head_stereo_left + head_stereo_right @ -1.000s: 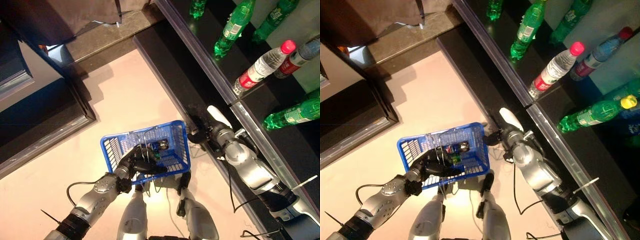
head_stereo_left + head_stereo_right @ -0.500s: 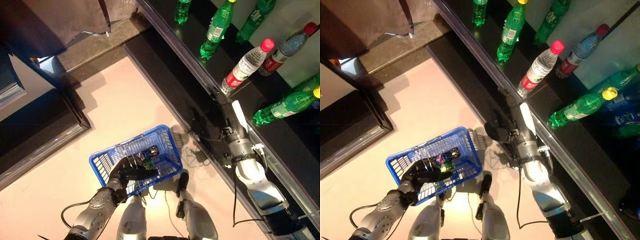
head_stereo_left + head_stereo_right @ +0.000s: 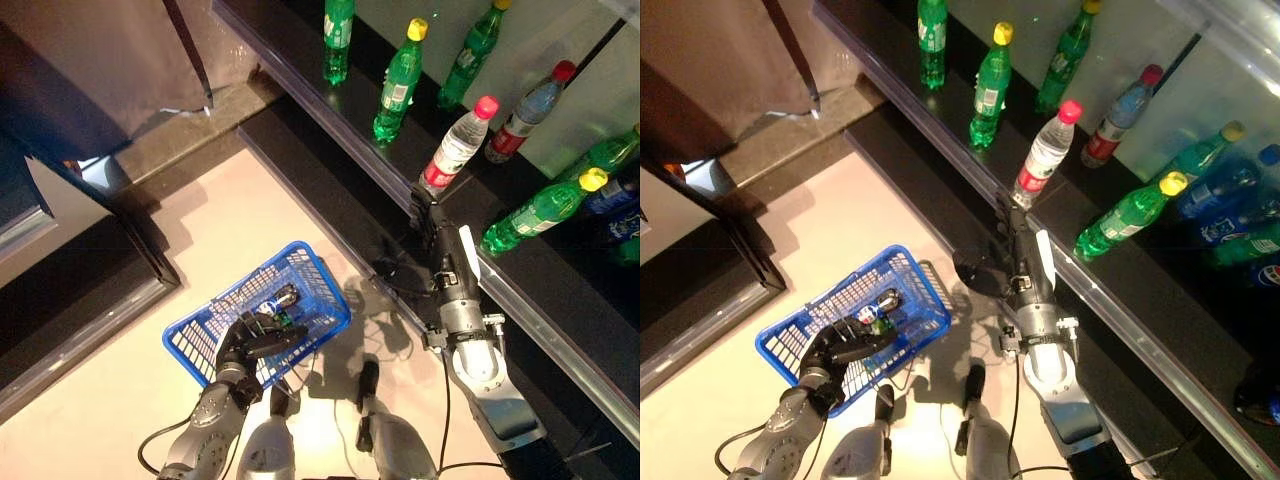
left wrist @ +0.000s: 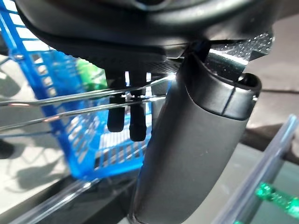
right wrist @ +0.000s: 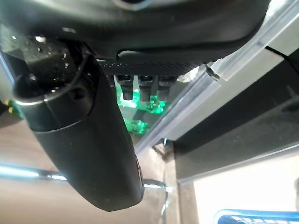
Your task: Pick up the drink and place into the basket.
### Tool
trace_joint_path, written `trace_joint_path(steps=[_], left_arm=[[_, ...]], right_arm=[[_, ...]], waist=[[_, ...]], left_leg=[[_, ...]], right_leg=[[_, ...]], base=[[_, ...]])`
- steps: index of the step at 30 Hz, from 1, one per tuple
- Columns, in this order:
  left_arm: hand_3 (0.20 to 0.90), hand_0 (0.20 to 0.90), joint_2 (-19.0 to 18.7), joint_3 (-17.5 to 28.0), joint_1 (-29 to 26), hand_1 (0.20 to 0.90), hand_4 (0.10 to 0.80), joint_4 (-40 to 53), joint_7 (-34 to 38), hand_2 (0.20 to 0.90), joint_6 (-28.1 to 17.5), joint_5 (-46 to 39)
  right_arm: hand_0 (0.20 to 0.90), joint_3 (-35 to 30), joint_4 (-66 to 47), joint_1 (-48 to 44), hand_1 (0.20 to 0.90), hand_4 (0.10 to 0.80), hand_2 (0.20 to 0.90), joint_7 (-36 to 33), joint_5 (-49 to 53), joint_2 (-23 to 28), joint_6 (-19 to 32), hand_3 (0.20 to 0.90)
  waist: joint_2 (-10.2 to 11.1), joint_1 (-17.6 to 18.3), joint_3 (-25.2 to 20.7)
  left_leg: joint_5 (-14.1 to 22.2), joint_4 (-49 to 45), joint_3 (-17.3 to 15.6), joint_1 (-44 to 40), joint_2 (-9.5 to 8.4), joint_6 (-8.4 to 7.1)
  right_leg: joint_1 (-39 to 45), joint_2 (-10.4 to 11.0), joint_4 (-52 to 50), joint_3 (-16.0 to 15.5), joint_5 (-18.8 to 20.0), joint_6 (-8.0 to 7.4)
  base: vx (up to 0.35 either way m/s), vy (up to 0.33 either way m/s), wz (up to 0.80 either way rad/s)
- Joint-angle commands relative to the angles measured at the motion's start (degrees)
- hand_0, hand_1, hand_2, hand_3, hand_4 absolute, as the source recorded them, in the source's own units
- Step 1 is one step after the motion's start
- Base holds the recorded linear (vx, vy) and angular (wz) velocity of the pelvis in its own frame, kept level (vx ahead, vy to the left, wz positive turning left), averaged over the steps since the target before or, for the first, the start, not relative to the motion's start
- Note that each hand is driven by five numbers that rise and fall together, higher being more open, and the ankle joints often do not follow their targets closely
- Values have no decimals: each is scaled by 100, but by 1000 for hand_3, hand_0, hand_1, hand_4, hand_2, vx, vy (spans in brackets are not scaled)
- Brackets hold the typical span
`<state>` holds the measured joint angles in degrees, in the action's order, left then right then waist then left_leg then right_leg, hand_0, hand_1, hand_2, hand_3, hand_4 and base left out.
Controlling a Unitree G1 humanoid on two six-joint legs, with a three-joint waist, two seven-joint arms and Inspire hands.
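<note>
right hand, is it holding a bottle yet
No: the right hand reaches with straight fingers toward the clear bottle with the pink cap on the shelf, and nothing is in its grasp.

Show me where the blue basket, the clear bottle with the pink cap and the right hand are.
blue basket (image 3: 190, 342): left eye view, on its bare mesh wall.
clear bottle with the pink cap (image 3: 456, 152): left eye view, on its body.
right hand (image 3: 428, 222): left eye view, on its back, at the shelf edge.
</note>
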<state>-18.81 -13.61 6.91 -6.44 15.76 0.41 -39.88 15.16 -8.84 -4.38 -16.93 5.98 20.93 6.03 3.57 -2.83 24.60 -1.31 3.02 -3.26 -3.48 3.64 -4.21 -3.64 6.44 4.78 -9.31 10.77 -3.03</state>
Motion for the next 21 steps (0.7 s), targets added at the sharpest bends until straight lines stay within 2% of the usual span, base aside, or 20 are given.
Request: trace_joint_path(steps=[1,6,8,9,10,12,13,15,17,19,21], left_arm=[[200,300,66,158,-256,300,100,772,-141,300,-1833,61],[200,300,119,183,-255,300,100,696,-44,300,-1868,-60],[200,300,138,244,-141,300,100,749,-6,300,-1918,-138],[200,300,155,287,-60,300,100,754,12,300,-1980,-205],[200,300,176,318,-9,300,100,724,8,300,-2010,-280],[200,300,176,318,-9,300,100,724,8,300,-2010,-280],[200,300,224,363,81,300,100,669,-2,300,-2046,-345],[200,300,250,394,191,300,100,620,-54,300,-2094,-386],[200,300,245,402,302,300,100,664,-49,300,-2130,-412],[200,300,226,401,394,300,100,677,-64,300,-2203,-499],[200,300,233,403,480,300,100,675,-74,300,-2290,-527]], right_arm=[[900,176,-71,203,900,800,900,43,77,66,750,900],[900,193,-71,194,900,800,900,52,124,77,623,900],[900,150,-138,259,900,800,900,186,161,139,586,900],[900,140,-137,307,900,800,900,272,160,197,596,900],[900,152,-129,338,900,800,900,302,184,244,617,900],[900,152,-129,338,900,800,900,302,184,244,617,900],[900,184,-38,361,900,800,900,355,209,278,685,900],[900,185,8,374,900,800,900,421,230,274,710,900],[900,148,-68,443,900,800,900,467,268,355,706,900],[900,139,-126,529,900,800,900,473,298,453,724,900],[900,134,-124,562,900,800,900,471,368,536,764,900]], waist=[[-232,56,-1471],[-221,101,-1518],[-150,153,-1494],[-76,176,-1421],[-39,176,-1316],[-39,176,-1316],[-67,141,-1140],[-142,64,-1076],[-201,16,-1085],[-302,-66,-1072],[-330,-109,-1055]], left_leg=[[-372,164,238,310,-79,284],[-322,-9,218,263,28,212],[-132,-596,85,382,93,186],[-106,-1338,-39,649,129,197],[-276,-1971,-29,945,168,200],[-276,-1971,-29,945,168,200],[-512,-2445,145,1347,158,213],[-727,-1910,211,1362,184,179],[-973,-1227,265,1272,358,94],[-1501,-463,500,1320,602,-64],[-1642,-259,686,1369,735,-120]], right_leg=[[556,-133,-299,54,-676,-20],[616,-202,-356,63,-787,85],[573,-147,-398,77,-771,140],[544,-111,-481,62,-771,213],[537,-123,-589,72,-782,285],[537,-123,-589,72,-782,285],[570,-226,-762,190,-847,361],[673,-305,-825,299,-933,310],[771,-320,-807,356,-1010,255],[916,-347,-765,455,-1101,229],[1007,-307,-754,546,-1171,210]], base=[[-12,-75,-9],[17,-79,-3],[21,-64,-2],[47,-85,-6],[43,-67,-5],[68,-12,-7],[162,29,-8],[251,146,-6],[274,255,-45],[289,286,-39],[185,189,-45]])
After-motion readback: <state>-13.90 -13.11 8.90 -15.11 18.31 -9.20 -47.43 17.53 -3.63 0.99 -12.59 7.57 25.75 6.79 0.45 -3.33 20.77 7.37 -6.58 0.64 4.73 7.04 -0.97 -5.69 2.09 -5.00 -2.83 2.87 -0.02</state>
